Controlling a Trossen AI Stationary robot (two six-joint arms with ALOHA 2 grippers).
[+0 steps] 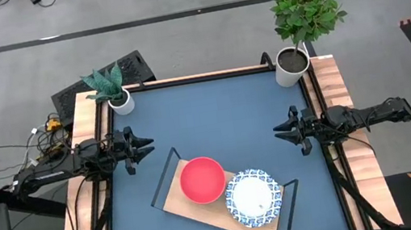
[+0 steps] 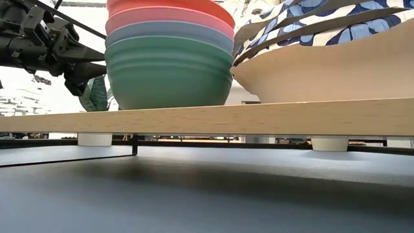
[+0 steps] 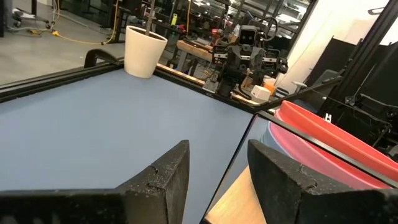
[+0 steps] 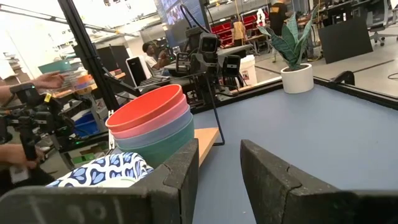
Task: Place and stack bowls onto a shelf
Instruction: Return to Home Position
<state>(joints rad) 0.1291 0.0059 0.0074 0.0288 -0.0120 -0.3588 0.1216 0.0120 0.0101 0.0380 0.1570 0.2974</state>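
The shelf (image 1: 197,208), a light-wood board with black frame ends, lies slantwise on the near middle of the blue table. On it stands a stack of several nested bowls (image 2: 169,61), teal-green at the bottom and red on top (image 1: 201,179). Beside it white bowls with blue patterned rims (image 1: 253,198) rest on the board, nested (image 2: 323,45). My left gripper (image 1: 145,147) hovers level at the table's left side, open and with nothing between its fingers (image 3: 217,180). My right gripper (image 1: 280,131) hovers level at the right side, open and with nothing in it (image 4: 219,168).
A white pot with a spiky plant (image 1: 114,94) stands at the far left corner. A white pot with a leafy bush (image 1: 295,59) stands at the far right corner. People and workshop gear (image 4: 37,118) show beyond the table. Bare blue tabletop (image 1: 213,114) lies between the arms.
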